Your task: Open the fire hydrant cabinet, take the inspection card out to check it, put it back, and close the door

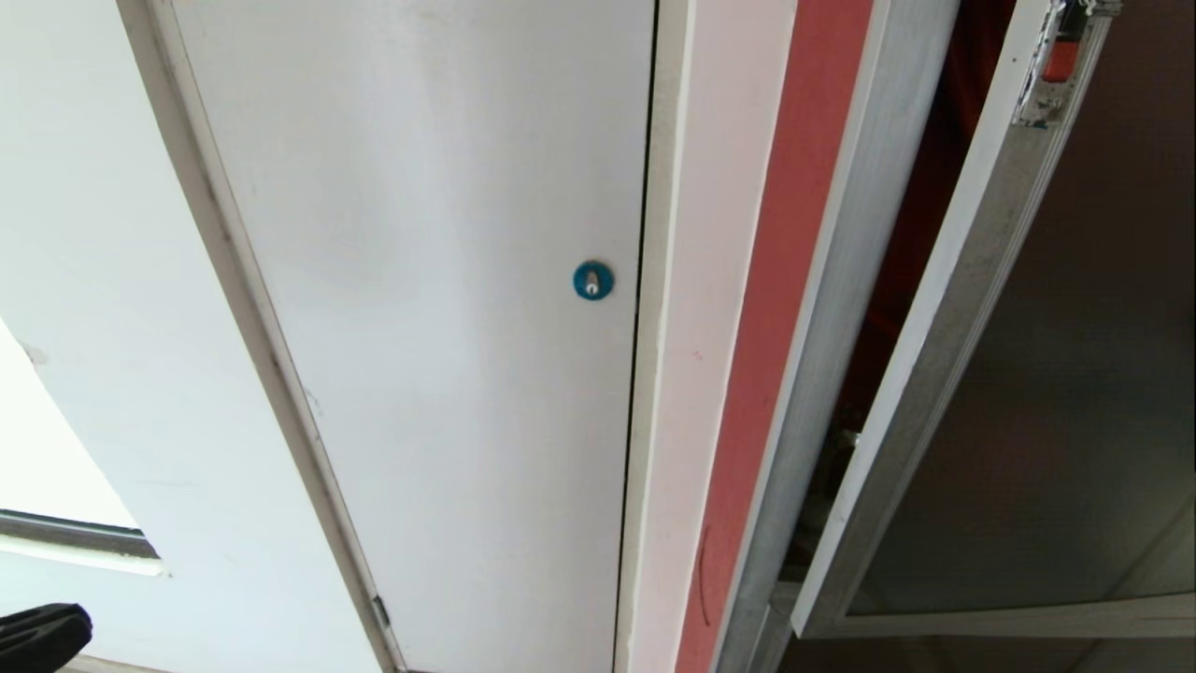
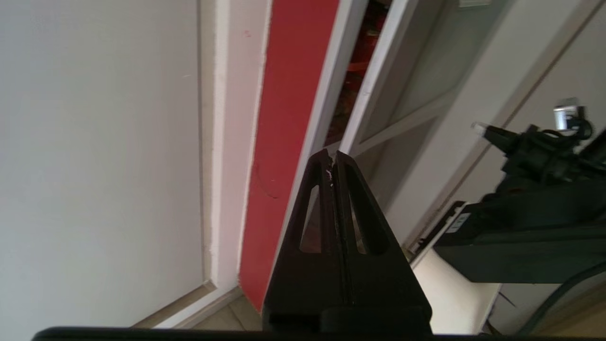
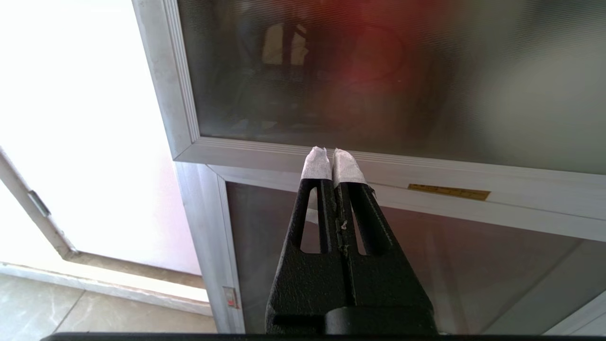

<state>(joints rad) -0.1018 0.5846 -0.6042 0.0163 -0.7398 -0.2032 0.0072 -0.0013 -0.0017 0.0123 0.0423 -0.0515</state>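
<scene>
Left hand (image 2: 333,158) is pinched closed and empty, aimed at the gap between the door (image 1: 1056,393) and the cabinet (image 1: 822,308) frame, probably so its thin tip can slip behind the door's edge and swing it wider. That door already stands ajar, red latch (image 1: 1065,56) near its top corner; no card shows. Right hand (image 3: 331,163) is closed too, holding nothing, parked before the lower glass pane (image 3: 426,265). Count: 2 hands, 1 ajar door, 1 latch, 1 white panel (image 1: 439,308) with 1 blue lock (image 1: 592,279).
</scene>
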